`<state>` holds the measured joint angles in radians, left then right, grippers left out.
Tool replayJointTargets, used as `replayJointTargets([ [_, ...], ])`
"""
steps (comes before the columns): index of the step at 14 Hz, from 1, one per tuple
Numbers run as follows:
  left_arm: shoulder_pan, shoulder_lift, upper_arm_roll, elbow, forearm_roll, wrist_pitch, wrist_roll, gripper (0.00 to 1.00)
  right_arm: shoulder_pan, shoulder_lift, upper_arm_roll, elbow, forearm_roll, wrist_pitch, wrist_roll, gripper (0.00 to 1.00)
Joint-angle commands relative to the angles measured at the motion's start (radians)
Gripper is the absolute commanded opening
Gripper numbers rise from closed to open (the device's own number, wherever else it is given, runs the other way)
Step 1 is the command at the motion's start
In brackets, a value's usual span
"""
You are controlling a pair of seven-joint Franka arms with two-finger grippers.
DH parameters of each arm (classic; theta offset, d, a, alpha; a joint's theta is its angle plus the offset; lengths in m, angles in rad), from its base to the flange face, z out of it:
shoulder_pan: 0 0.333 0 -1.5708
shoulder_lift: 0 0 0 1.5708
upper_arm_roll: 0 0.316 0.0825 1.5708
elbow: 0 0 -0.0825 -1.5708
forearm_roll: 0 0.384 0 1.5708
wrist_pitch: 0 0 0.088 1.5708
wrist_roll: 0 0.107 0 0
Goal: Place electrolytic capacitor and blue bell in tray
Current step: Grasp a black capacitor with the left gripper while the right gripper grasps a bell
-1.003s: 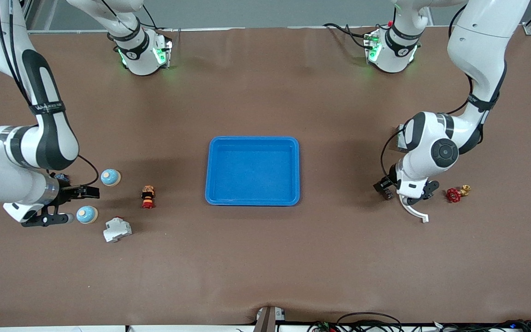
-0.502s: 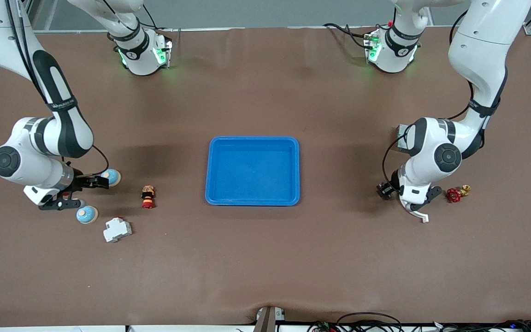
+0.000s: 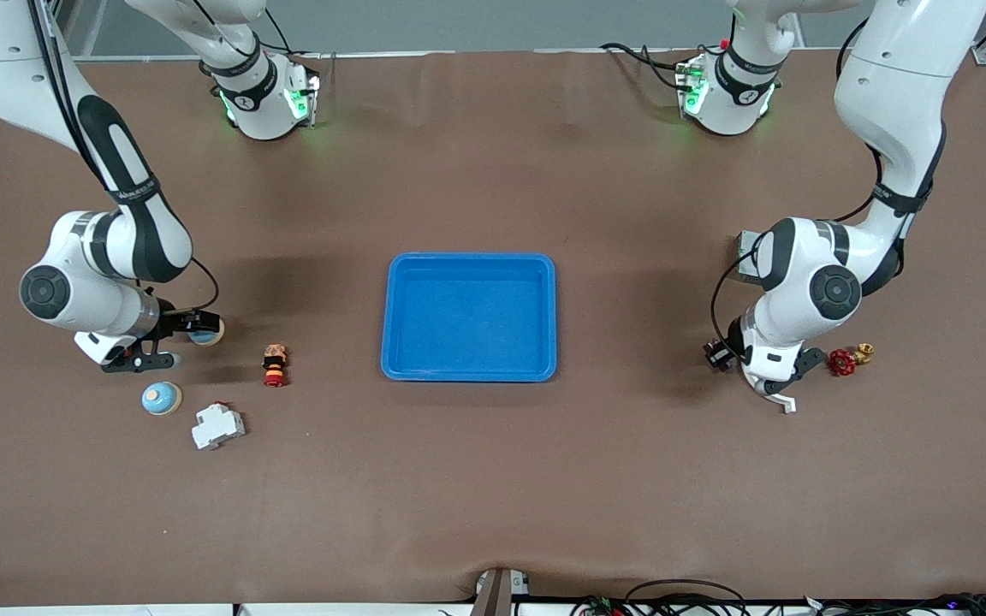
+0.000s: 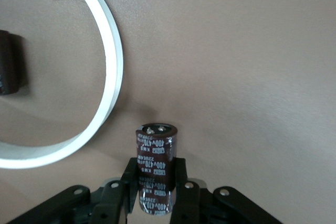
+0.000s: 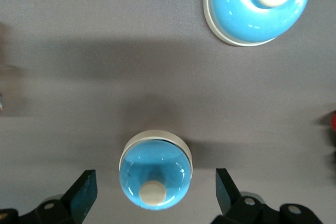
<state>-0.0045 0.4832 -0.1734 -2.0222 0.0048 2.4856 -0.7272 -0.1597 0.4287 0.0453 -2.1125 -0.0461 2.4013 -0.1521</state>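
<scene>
The bright-blue tray point(image 3: 469, 259) lies mid-table. Two blue bells with cream knobs sit toward the right arm's end. My right gripper point(image 3: 172, 342) is open and straddles the bell farther from the front camera point(image 3: 209, 332), which shows between the fingers in the right wrist view point(image 5: 156, 174). The other bell point(image 3: 161, 398) stands apart in that view point(image 5: 257, 6). My left gripper point(image 3: 720, 355) is shut on a dark brown electrolytic capacitor point(image 4: 156, 156), low over the table toward the left arm's end.
A red-and-black button point(image 3: 275, 365) and a white breaker point(image 3: 217, 425) lie near the bells. A red valve wheel point(image 3: 842, 362) and a white curved strip point(image 3: 780, 398) lie by the left gripper. A second dark cylinder point(image 4: 8, 61) stands inside the strip.
My right gripper has moved from beside the nearer bell to the bell farther from the front camera. My left arm has shifted only slightly.
</scene>
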Motion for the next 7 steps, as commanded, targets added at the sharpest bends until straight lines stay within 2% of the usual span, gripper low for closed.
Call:
replayJointTargets([
  [1, -0.023, -0.084, -0.029, -0.010, -0.008, -0.073, -0.079, 0.00, -0.008, -0.024, 0.010, -0.041, -0.004, 0.057, -0.007, 1.00],
  [6, -0.044, -0.084, -0.159, 0.049, -0.008, -0.074, -0.367, 0.00, -0.004, -0.001, 0.010, -0.038, -0.006, 0.099, -0.007, 1.00],
  [7, -0.069, -0.077, -0.166, 0.077, -0.008, -0.074, -0.441, 0.00, -0.004, 0.007, 0.010, -0.038, -0.006, 0.099, -0.007, 1.00],
])
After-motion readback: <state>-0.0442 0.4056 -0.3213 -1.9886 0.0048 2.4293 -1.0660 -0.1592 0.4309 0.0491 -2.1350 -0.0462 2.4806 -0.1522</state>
